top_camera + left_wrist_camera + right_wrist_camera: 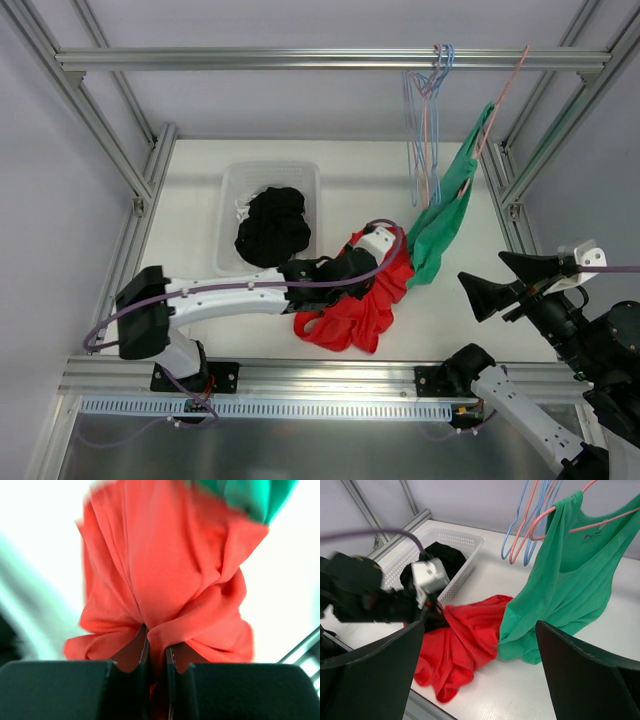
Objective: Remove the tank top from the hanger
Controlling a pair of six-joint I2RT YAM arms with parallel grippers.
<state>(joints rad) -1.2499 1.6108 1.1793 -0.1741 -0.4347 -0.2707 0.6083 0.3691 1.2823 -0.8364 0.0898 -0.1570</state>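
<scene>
Your left fingers [60, 690] are pinching tight the crumpled red fabric garment [350, 315] on the white bench [190, 200] — likely clearing it — while your right fingers [490, 295] are hovering spread wide, empty; the green tank top [445, 225] is hanging on its thin pink hanger [605, 520].

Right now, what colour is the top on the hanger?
The top is green; right wrist view.

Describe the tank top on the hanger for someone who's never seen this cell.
Find the aluminium crossbar over the table's far edge; hangers dangle near its right end. The green tank top hangs there on a pink hanger, draping down to the table. It's the only garment on a hanger: the red garment lies crumpled on the table, the black clothes in a basket.
</scene>
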